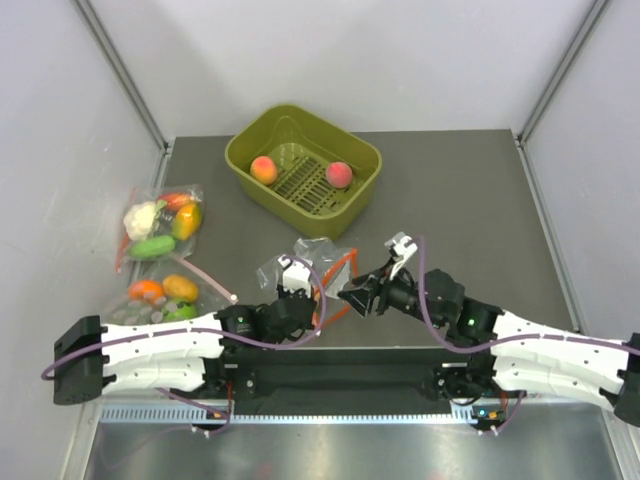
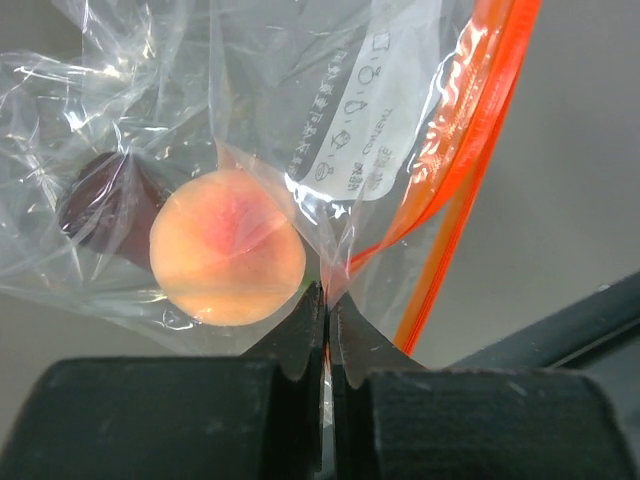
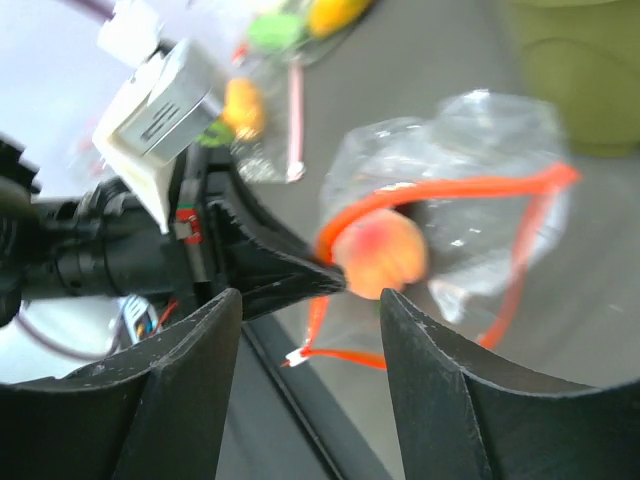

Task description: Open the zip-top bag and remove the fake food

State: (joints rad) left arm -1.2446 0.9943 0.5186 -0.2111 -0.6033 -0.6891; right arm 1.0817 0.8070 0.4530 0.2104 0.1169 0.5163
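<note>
Your left gripper [image 2: 327, 305] is clamped tight on a fold of the zip-top bag [image 2: 300, 90]. Its two fingers are pressed together with clear plastic pinched between them, just beside the orange zip strip [image 2: 470, 150]. One peach [image 2: 228, 260] sits inside the bag, right above those fingertips. A dark shape [image 2: 100, 205] shows behind it through the crinkled film; you can't tell from this view what it is.

Your right gripper [image 3: 310, 300] stands spread with nothing between its fingers. It is pointed at the bag's mouth, close to it but apart from it. Seen from the right wrist, the zip strip hangs in an open loop around the peach.

The bag is between your two grippers, over the near part of the dark table [image 1: 450, 200]. Behind it, a green basket [image 1: 330, 218] holds a second peach [image 1: 264, 170] and a third peach [image 1: 339, 175]. A cauliflower bag [image 1: 155, 228] and a bag of orange and green pieces [image 1: 165, 292] lie at the table's left edge.
</note>
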